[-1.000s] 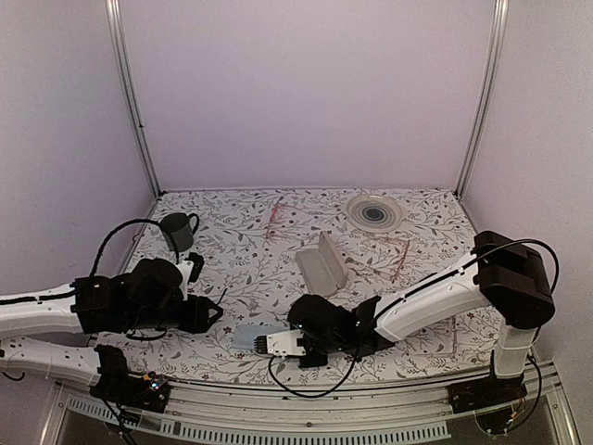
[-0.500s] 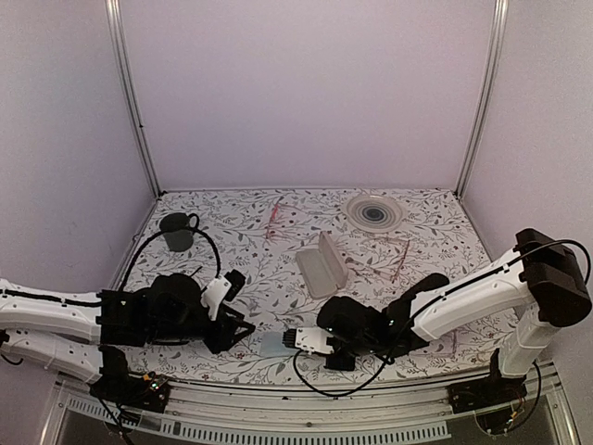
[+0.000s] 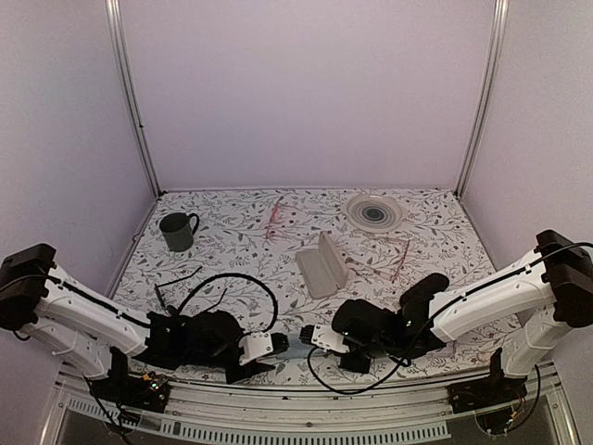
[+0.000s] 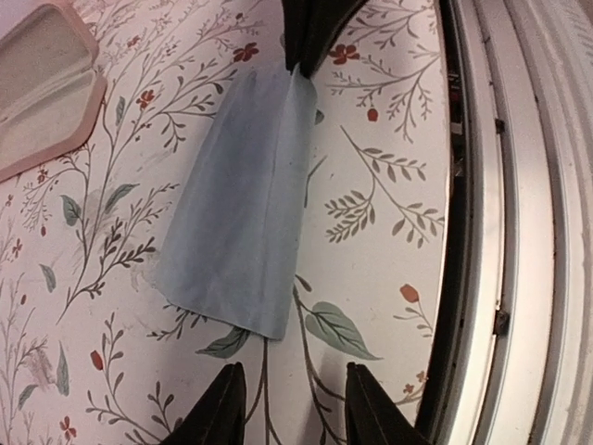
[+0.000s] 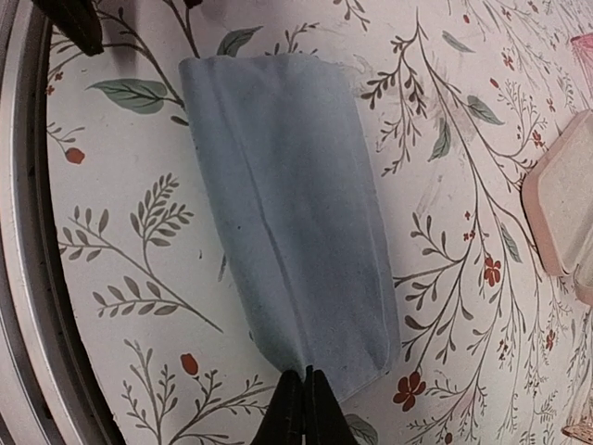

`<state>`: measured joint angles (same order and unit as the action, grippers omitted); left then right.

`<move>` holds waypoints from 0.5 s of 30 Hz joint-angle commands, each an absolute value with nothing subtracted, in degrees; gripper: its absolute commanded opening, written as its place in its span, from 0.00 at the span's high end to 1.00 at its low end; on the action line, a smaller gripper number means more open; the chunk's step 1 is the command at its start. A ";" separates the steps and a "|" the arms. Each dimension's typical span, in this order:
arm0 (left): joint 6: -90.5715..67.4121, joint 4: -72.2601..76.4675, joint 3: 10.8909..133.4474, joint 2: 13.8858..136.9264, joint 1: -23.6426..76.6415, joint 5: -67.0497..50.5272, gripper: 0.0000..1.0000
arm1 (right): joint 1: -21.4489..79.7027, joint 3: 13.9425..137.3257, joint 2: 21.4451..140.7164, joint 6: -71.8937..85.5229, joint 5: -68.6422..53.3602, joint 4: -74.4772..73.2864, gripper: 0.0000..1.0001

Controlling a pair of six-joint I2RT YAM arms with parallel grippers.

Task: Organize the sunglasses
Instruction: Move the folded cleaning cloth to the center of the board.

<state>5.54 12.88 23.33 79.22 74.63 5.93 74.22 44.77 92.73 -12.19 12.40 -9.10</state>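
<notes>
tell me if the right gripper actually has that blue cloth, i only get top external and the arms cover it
Observer: Yes. In the right wrist view the right gripper is shut on one end of the blue cloth, which bunches at the pinch.
Operator: and the left one
Observer: The left gripper is open, just short of the blue cloth's free end, and does not appear to touch it.
Operator: is it lying flat
Observer: Mostly. It rests on the table, with a lengthwise crease running from the pinched end.
</notes>
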 commanded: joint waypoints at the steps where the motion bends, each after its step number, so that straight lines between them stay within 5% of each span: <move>1: 12.74 15.80 27.14 84.34 75.66 6.35 0.62 | 74.53 43.88 91.41 -10.16 13.23 -10.68 0.96; 15: 17.27 17.55 30.09 94.21 76.79 8.40 0.71 | 74.62 43.49 91.35 -9.67 13.60 -10.90 0.96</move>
<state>15.18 18.02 29.32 91.64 75.79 6.94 74.26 44.16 92.71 -10.31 12.97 -10.33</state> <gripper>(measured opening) 0.298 0.042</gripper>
